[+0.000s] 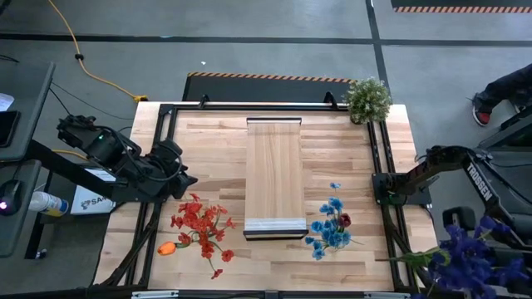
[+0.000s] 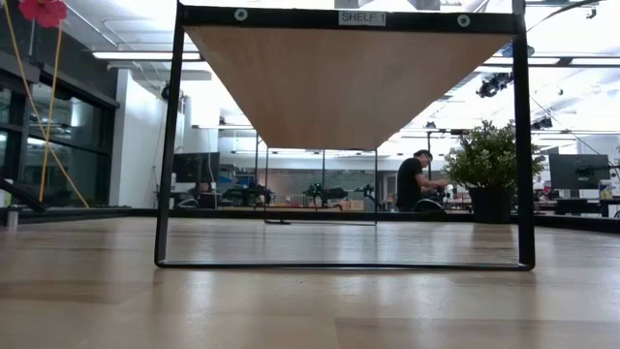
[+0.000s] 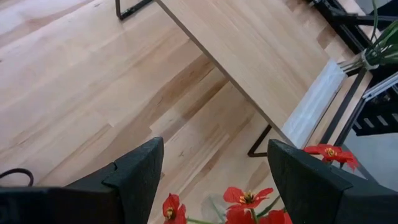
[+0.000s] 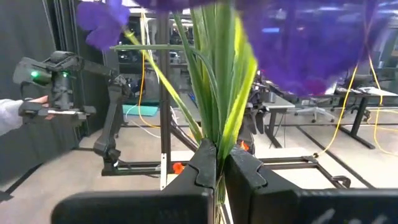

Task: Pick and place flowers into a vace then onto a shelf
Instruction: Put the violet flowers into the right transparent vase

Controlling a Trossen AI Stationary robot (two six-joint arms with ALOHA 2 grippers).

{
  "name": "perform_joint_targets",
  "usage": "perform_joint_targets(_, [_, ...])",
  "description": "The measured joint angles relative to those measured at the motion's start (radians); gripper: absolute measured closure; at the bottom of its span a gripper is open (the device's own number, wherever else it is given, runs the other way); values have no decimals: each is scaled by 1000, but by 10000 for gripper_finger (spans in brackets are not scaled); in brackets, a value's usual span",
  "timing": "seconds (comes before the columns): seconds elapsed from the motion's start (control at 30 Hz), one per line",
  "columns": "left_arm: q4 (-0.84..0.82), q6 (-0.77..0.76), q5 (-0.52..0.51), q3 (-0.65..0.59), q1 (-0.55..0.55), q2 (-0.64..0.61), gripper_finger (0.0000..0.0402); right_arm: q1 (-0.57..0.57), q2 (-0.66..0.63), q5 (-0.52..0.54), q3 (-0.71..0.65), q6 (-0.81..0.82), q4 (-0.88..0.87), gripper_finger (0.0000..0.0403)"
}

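Red flowers [image 1: 199,223] and an orange one [image 1: 166,247] stand on the table's near left. My left gripper [image 3: 214,155] hangs open just above the red flowers [image 3: 249,199], slanting down, touching nothing. Blue flowers [image 1: 331,228] with a dark-red head lie near the shelf's near right corner. The shelf [image 1: 274,174] stands raised on black legs in the table's middle. My right gripper [image 4: 217,168] is off the table's right edge, shut on a bunch of purple flowers [image 1: 475,253]. The vace shows partly beneath the red flowers. My right gripper pinches the green stems [image 4: 217,134] of the purple bunch between its two shut fingers. The fingers lie level, pointing toward the table's left, across the stems. The bunch stands about upright, heads above the fingers, lifted clear of the table.
A bushy green potted plant [image 1: 367,100] stands at the far right corner. A black frame [image 1: 384,166] runs round the tabletop. Bare wood lies between the red flowers and the shelf. People show in the room beyond [image 2: 417,184], and a hand at a stand [image 4: 18,109].
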Motion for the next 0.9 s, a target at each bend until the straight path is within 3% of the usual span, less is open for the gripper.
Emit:
perform_joint_targets(0.23, [0, 0, 10, 0, 0, 7, 82, 1, 0, -1, -6, 13, -40, 398])
perform_joint_targets(0.63, [0, 7, 10, 0, 0, 7, 81, -45, -31, -3, -9, 174, -253, 400])
perform_joint_targets(0.9, [0, 28, 9, 0, 0, 7, 82, -48, -70, -3, -11, 448, -546, 402])
